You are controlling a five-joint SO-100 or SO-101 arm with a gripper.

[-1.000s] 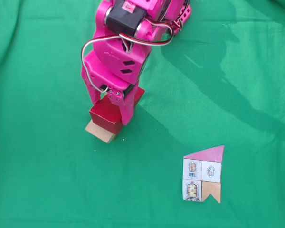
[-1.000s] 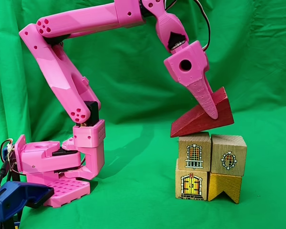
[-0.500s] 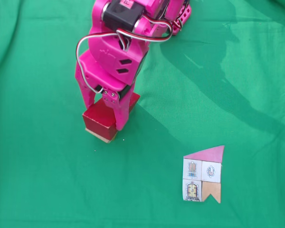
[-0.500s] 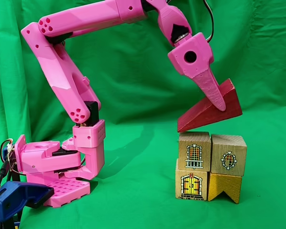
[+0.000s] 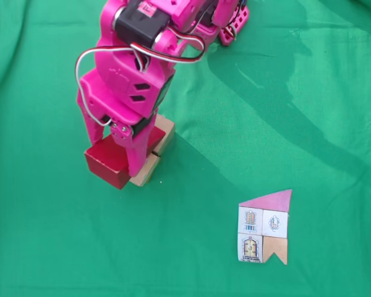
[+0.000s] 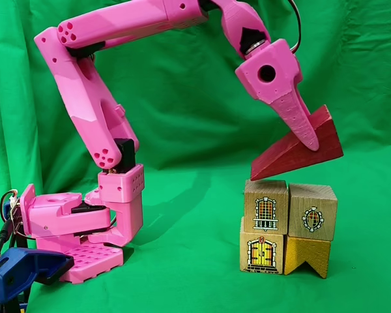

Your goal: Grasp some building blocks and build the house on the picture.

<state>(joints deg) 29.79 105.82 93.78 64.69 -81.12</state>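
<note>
we see the green cloth surface (image 5: 309,111) across both fixed views. the pink arm (image 6: 85,111) reaches from upper left to right of centre. its pincer (image 6: 313,145) is clamped on the red roof block (image 6: 298,147), tilted, lower corner just over the stacked blocks (image 6: 287,225) at lower right. the paper picture (image 5: 264,226) lies lower right.
</note>
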